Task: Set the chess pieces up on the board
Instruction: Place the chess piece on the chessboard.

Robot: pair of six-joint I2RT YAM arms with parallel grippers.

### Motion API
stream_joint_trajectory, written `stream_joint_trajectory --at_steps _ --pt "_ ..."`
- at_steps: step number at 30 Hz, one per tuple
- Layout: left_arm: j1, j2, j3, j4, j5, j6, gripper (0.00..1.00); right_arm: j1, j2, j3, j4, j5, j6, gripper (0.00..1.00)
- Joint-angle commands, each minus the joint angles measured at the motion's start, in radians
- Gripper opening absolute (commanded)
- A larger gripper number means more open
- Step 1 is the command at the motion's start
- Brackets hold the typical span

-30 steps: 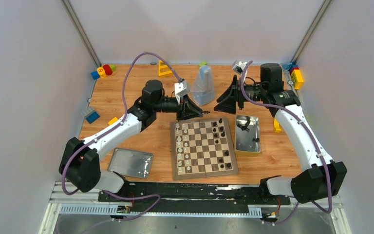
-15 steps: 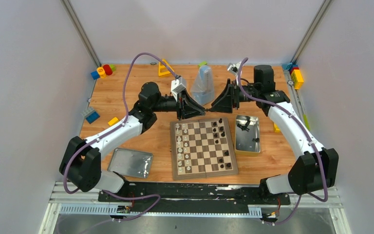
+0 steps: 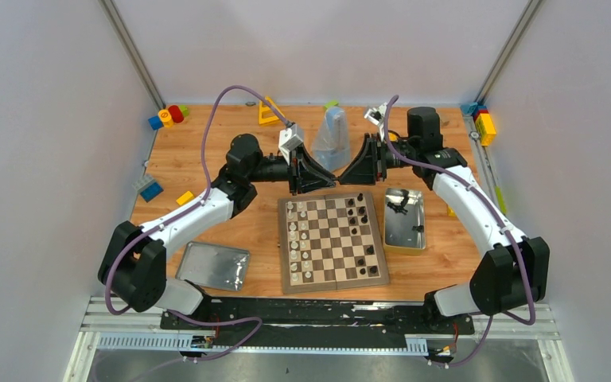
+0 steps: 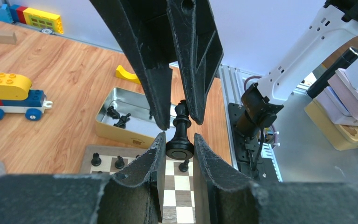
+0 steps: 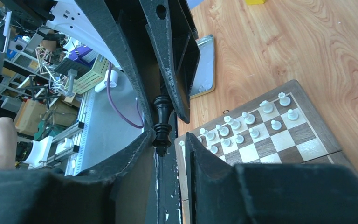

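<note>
The left gripper [image 4: 177, 140] is clamping the horizontal black chess piece [image 5: 162, 119] by its base, head pointing into the right gripper [image 5: 170, 140]; whether that one is gripping is unclear.

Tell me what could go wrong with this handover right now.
The left gripper holds the black piece by its base; the right gripper brackets its head, a gap showing on one side. If the left lets go before that grip is firm, the piece could drop onto the board and topple the white pieces standing there.
</note>
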Motion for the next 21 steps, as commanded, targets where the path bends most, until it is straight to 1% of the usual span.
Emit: stream_joint_trajectory --at_steps 1,8,11,13,15,16,17,18,19,20,21 --pt "0.002 0.000 -0.005 0.031 0.005 0.009 0.00 0.009 0.002 0.017 0.044 -0.037 0.003 0.30" --pt "0.002 0.006 -0.004 0.025 0.008 0.015 0.00 0.008 0.003 0.025 0.043 -0.046 0.005 0.22" --pt "0.002 0.008 -0.002 0.015 0.008 0.022 0.00 0.009 0.004 0.026 0.044 -0.049 0.005 0.15" --pt "0.001 0.006 0.001 -0.006 0.007 0.039 0.03 0.008 0.000 0.028 0.042 -0.047 0.002 0.08" --pt "0.001 0.003 0.003 -0.037 0.002 0.067 0.12 0.008 -0.008 0.025 0.037 -0.036 -0.012 0.00" --pt "0.001 0.001 0.005 -0.068 0.000 0.095 0.20 0.005 -0.016 0.024 0.028 -0.025 -0.023 0.00" --pt "0.002 -0.005 0.007 -0.087 -0.009 0.110 0.25 0.003 -0.024 0.023 0.014 -0.014 -0.041 0.00" --pt "0.001 -0.015 0.013 -0.136 -0.016 0.149 0.36 -0.001 -0.032 0.024 -0.008 -0.001 -0.063 0.00" --pt "0.001 -0.021 0.017 -0.164 -0.034 0.196 0.43 -0.006 -0.041 0.025 -0.036 0.013 -0.088 0.00" --pt "0.002 -0.034 0.025 -0.221 -0.045 0.219 0.54 -0.010 -0.052 0.030 -0.070 0.033 -0.127 0.00" --pt "0.001 -0.043 0.031 -0.251 -0.068 0.271 0.58 -0.016 -0.060 0.037 -0.114 0.057 -0.168 0.00"
